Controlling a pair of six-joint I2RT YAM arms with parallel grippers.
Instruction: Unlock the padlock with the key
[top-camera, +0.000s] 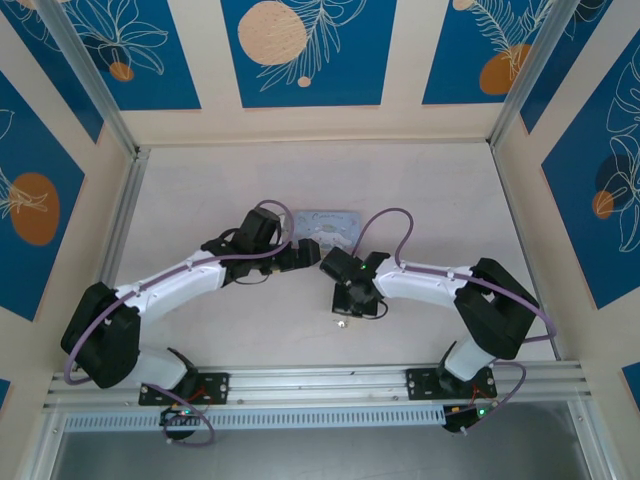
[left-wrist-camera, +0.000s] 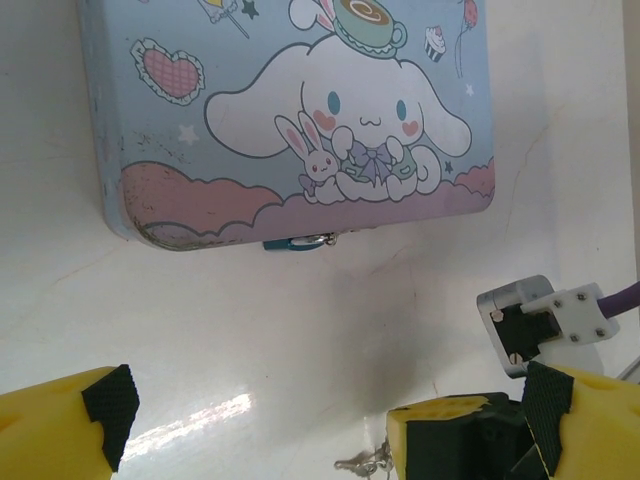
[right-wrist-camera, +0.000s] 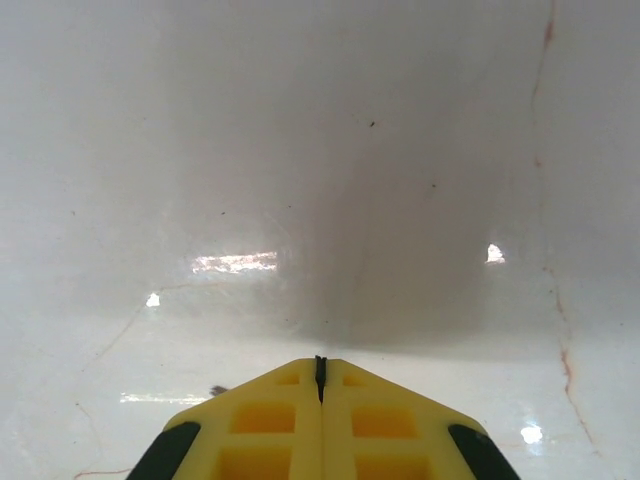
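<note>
The padlock (left-wrist-camera: 298, 241), tiny and teal with a thin metal shackle, hangs at the near edge of the pale blue cartoon tin (left-wrist-camera: 300, 110). My left gripper (left-wrist-camera: 330, 425) is open wide a short way in front of it, nothing between its yellow fingers (left-wrist-camera: 60, 420). My right gripper (right-wrist-camera: 320, 362) points down at the table with its jaws pressed together. In the left wrist view the small silvery key (left-wrist-camera: 365, 464) and its ring lie beside the right gripper's (left-wrist-camera: 400, 445) tip. From above, the key (top-camera: 341, 323) glints just under the right gripper (top-camera: 347, 305).
The tin (top-camera: 325, 225) lies flat in the middle of the white table (top-camera: 200, 200), just beyond the left gripper (top-camera: 303, 256). Patterned blue-and-cream walls and metal posts close in the left, right and back. An aluminium rail (top-camera: 320, 385) runs along the near edge.
</note>
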